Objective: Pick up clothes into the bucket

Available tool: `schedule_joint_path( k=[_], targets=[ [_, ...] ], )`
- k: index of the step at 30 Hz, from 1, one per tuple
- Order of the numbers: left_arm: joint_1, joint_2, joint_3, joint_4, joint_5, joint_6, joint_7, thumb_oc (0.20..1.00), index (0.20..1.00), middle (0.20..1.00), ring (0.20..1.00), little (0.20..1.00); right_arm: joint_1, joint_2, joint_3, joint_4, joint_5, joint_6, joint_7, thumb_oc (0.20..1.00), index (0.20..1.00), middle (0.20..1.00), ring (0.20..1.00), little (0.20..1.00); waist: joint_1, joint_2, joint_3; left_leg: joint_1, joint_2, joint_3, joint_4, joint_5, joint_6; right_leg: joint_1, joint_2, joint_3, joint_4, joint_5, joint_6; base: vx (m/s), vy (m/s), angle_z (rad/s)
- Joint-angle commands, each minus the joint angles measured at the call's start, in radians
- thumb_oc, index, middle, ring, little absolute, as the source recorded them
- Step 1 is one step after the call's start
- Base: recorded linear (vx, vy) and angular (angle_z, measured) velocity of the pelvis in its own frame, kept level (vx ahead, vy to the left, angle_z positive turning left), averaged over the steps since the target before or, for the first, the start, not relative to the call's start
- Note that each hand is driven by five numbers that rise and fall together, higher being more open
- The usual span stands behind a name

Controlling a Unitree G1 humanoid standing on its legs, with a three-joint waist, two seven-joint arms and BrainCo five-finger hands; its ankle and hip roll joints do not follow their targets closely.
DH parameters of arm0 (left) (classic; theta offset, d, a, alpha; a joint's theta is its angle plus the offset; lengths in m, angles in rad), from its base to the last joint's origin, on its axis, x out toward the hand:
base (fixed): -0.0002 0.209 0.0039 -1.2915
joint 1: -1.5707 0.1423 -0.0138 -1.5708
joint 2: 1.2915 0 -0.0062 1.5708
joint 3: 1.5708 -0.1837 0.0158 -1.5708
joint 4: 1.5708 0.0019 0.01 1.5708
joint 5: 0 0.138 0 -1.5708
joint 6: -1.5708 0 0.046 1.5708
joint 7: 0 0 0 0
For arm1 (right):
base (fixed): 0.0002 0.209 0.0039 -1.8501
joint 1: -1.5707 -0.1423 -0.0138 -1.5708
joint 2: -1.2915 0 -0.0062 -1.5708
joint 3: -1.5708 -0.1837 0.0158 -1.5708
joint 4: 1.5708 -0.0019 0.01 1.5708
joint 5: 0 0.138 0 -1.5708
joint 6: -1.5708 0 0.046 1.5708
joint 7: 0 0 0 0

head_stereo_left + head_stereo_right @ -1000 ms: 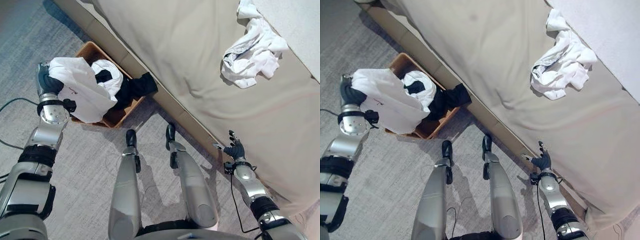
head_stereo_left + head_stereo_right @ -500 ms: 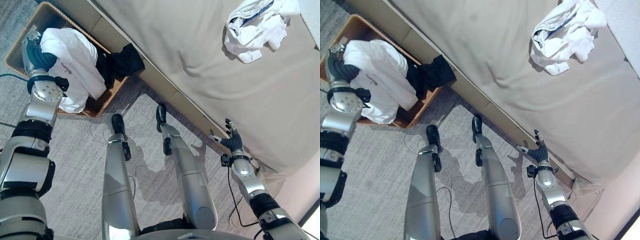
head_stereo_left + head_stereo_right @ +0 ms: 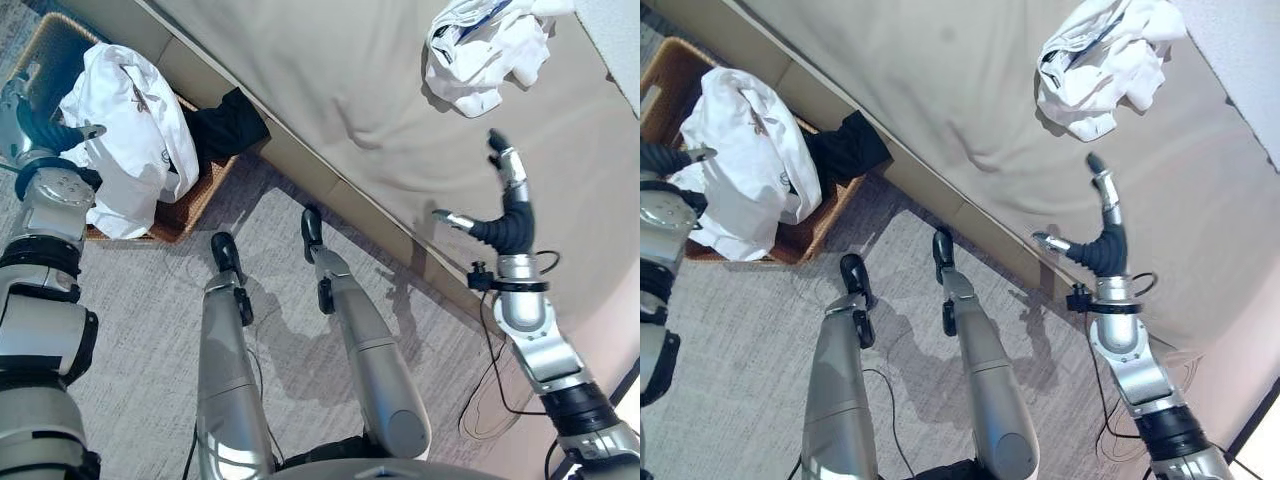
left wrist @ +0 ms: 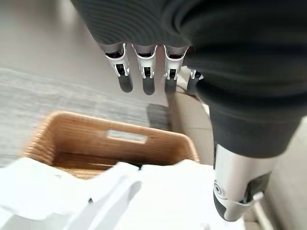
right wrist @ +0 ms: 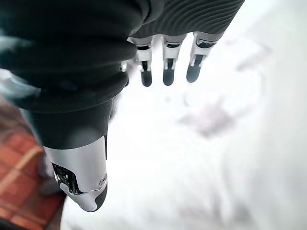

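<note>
The left hand (image 3: 45, 125) has let go. Its fingers (image 4: 146, 76) are straight now, w/ nothing in them. The white shirt (image 3: 125, 135) it held a sec ago now lies in the basket (image 4: 112, 143), half over the rim, next to a black top (image 3: 225, 122). The right hand (image 3: 500, 215) has gone up over the bed (image 3: 330, 90), fingers spread, holding nothing. I think it goes next for the white pile (image 3: 485, 50).

right hand (image 3: 505, 222) raised, left hand (image 3: 40, 125) released shirt (image 3: 125, 120)
</note>
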Motion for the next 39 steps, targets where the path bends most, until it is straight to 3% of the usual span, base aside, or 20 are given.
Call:
schedule_joint_path(
  k=[1,2,3,7,8,11,12,14,16,17,18,21,22,23,24,25,26,27,33,39],
  targets=[
    [-0.023,0.087,0.033,-0.019,0.072,0.001,0.016,1.000,1.000,1.000,1.000,1.000,-0.003,-0.029,-0.096,-0.069,-0.044,-0.030,-0.077,1.000,1.000,1.000,1.000,1.000,0.051,-0.046,-0.005,0.076,-0.036,-0.022,0.036,-0.087,0.019,0.090,-0.081,0.000,-0.027,-0.049,0.100,-0.07,-0.037,0.04],
    [-0.007,0.083,0.048,-0.041,0.074,0.006,0.027,1.000,1.000,1.000,1.000,1.000,-0.011,-0.033,-0.122,-0.075,-0.053,-0.024,-0.090,1.000,1.000,1.000,1.000,1.000,0.054,-0.048,-0.005,0.058,-0.042,-0.013,0.027,-0.055,0.021,0.074,-0.091,-0.007,-0.035,-0.026,0.093,0.00,0.000,0.00],
    [0.022,0.078,0.066,-0.044,0.076,0.005,0.020,1.000,1.000,1.000,1.000,1.000,-0.035,-0.041,-0.130,-0.059,-0.062,-0.019,-0.109,1.000,1.000,1.000,1.000,1.000,0.064,-0.037,-0.005,0.080,-0.042,-0.027,0.021,-0.079,0.017,0.090,-0.086,-0.004,-0.027,-0.051,0.098,0.00,0.000,0.00],
    [0.188,0.084,0.147,-0.147,0.146,0.015,0.070,1.000,1.000,1.000,1.000,1.000,-0.109,-0.073,-0.166,0.030,-0.064,0.025,-0.161,1.000,1.000,1.000,1.000,1.000,0.102,-0.014,-0.005,0.068,-0.057,-0.024,-0.022,-0.029,0.013,0.067,-0.108,-0.018,-0.029,-0.032,0.084,-0.02,-0.014,0.11],
    [0.370,0.060,0.250,-0.398,0.198,0.025,0.107,1.000,1.000,1.000,1.000,1.000,-0.144,-0.116,-0.180,0.146,-0.052,0.073,-0.172,1.000,1.000,1.000,1.000,1.000,0.140,0.011,-0.005,0.066,-0.067,-0.029,-0.042,-0.020,0.010,0.057,-0.116,-0.025,-0.020,-0.037,0.080,0.00,-0.006,0.08],
    [0.515,0.012,0.345,-0.517,0.235,0.027,0.136,1.000,1.000,1.000,1.000,1.000,-0.211,-0.152,-0.161,0.252,-0.009,0.100,-0.172,1.000,1.000,1.000,1.000,1.000,0.154,0.029,-0.005,0.067,-0.069,-0.029,-0.054,-0.017,0.007,0.050,-0.121,-0.030,-0.009,-0.044,0.076,0.03,-0.009,0.13],
    [0.546,-0.019,0.350,-0.476,0.215,0.012,0.143,1.000,1.000,1.000,1.000,1.000,-0.242,-0.164,-0.148,0.302,0.021,0.108,-0.178,1.000,1.000,1.000,1.000,1.000,0.167,0.034,-0.005,0.090,-0.069,-0.038,-0.053,-0.042,0.003,0.066,-0.118,-0.024,0.006,-0.071,0.080,0.01,-0.011,0.14],
    [0.606,-0.088,0.355,-0.516,0.187,-0.035,0.165,1.000,1.000,1.000,1.000,1.000,-0.362,-0.227,-0.101,0.430,0.097,0.116,-0.171,1.000,1.000,1.000,1.000,1.000,0.180,0.055,-0.005,0.069,-0.080,-0.032,-0.075,-0.004,0.003,0.037,-0.132,-0.032,0.016,-0.054,0.068,-0.02,-0.007,0.05],
    [0.669,-0.187,0.356,-0.591,0.109,-0.139,0.179,1.000,1.000,1.000,1.000,1.000,-0.456,-0.265,-0.062,0.546,0.146,0.131,-0.170,1.000,1.000,1.000,1.000,1.000,0.203,0.076,-0.005,0.068,-0.087,-0.037,-0.087,0.001,0.001,0.025,-0.136,-0.036,0.039,-0.069,0.062,0.05,-0.033,0.19],
    [0.693,-0.223,0.340,-0.598,0.070,-0.166,0.163,1.000,1.000,1.000,1.000,1.000,-0.505,-0.286,-0.040,0.598,0.159,0.135,-0.166,1.000,1.000,1.000,1.000,1.000,0.215,0.086,-0.005,0.085,-0.088,-0.046,-0.090,-0.016,-0.003,0.036,-0.134,-0.031,0.056,-0.092,0.066,0.02,-0.041,0.35],
    [0.707,-0.269,0.322,-0.597,0.017,-0.200,0.141,1.000,1.000,1.000,1.000,1.000,-0.585,-0.321,0.000,0.679,0.162,0.145,-0.168,1.000,1.000,1.000,1.000,1.000,0.222,0.097,-0.005,0.066,-0.094,-0.040,-0.104,0.013,-0.002,0.014,-0.142,-0.039,0.056,-0.077,0.056,0.02,-0.034,0.26],
    [0.741,-0.329,0.281,-0.625,-0.037,-0.229,0.122,1.000,1.000,1.000,1.000,1.000,-0.682,-0.349,0.062,0.757,0.186,0.154,-0.149,1.000,1.000,1.000,1.000,1.000,0.228,0.111,-0.005,0.061,-0.099,-0.042,-0.112,0.019,-0.003,0.001,-0.146,-0.040,0.072,-0.083,0.053,0.03,-0.048,0.17],
    [0.787,-0.376,0.222,-0.647,-0.070,-0.249,0.087,1.000,1.000,1.000,1.000,1.000,-0.786,-0.375,0.137,0.883,0.207,0.169,-0.137,1.000,1.000,1.000,1.000,1.000,0.248,0.129,-0.005,0.083,-0.099,-0.052,-0.116,-0.006,-0.010,0.013,-0.144,-0.037,0.097,-0.120,0.055,0.03,-0.071,0.10],
    [0.791,-0.388,0.195,-0.657,-0.079,-0.254,0.067,1.000,1.000,1.000,1.000,1.000,-0.834,-0.389,0.161,0.930,0.220,0.174,-0.120,1.000,1.000,1.000,1.000,1.000,0.252,0.134,-0.005,0.058,-0.100,-0.048,-0.131,0.030,-0.009,-0.014,-0.149,-0.045,0.090,-0.095,0.045,0.11,-0.116,0.18],
    [0.807,-0.410,0.163,-0.657,-0.087,-0.264,0.055,1.000,1.000,1.000,1.000,1.000,-0.891,-0.404,0.217,1.003,0.227,0.178,-0.115,1.000,1.000,1.000,1.000,1.000,0.259,0.144,-0.005,0.081,-0.099,-0.056,-0.136,0.006,-0.014,-0.002,-0.144,-0.038,0.107,-0.126,0.050,0.04,-0.079,0.15],
    [0.818,-0.417,0.142,-0.658,-0.079,-0.264,0.051,1.000,1.000,1.000,1.000,1.000,-0.922,-0.400,0.244,1.039,0.241,0.177,-0.104,1.000,1.000,1.000,1.000,1.000,0.260,0.149,-0.005,0.081,-0.099,-0.057,-0.144,0.010,-0.015,-0.006,-0.145,-0.040,0.108,-0.128,0.050,0.04,-0.097,0.15],
    [0.816,-0.425,0.114,-0.652,-0.090,-0.266,0.031,1.000,1.000,1.000,1.000,1.000,-0.974,-0.411,0.278,1.084,0.260,0.179,-0.088,1.000,1.000,1.000,1.000,1.000,0.263,0.154,-0.005,0.052,-0.101,-0.053,-0.160,0.050,-0.015,-0.034,-0.151,-0.051,0.102,-0.102,0.040,0.03,-0.086,0.10],
    [0.842,-0.439,0.087,-0.649,-0.102,-0.271,0.018,1.000,1.000,1.000,1.000,1.000,-1.002,-0.415,0.313,1.123,0.266,0.183,-0.082,1.000,1.000,1.000,1.000,1.000,0.269,0.164,-0.005,0.080,-0.099,-0.060,-0.166,0.023,-0.020,-0.017,-0.148,-0.044,0.120,-0.137,0.047,0.04,-0.082,0.08],
    [0.904,-0.488,-0.005,-0.569,-0.131,-0.270,-0.030,1.000,1.000,1.000,1.000,1.000,-1.130,-0.435,0.467,1.314,0.278,0.222,0.026,1.000,1.000,1.000,1.000,1.000,0.289,0.198,-0.005,0.083,-0.092,-0.070,-0.247,0.074,-0.034,-0.058,-0.152,-0.050,0.156,-0.161,0.043,0.05,-0.090,0.06],
    [0.953,-0.540,-0.035,-0.550,-0.224,-0.260,-0.082,1.000,1.000,1.000,1.000,1.000,-1.214,-0.470,0.499,1.492,0.329,0.285,0.105,1.000,1.000,1.000,1.000,1.000,0.291,0.238,-0.005,0.099,-0.093,-0.078,-0.310,0.114,-0.046,-0.087,-0.161,-0.049,0.200,-0.188,0.032,0.02,-0.084,0.09]
  ],
)
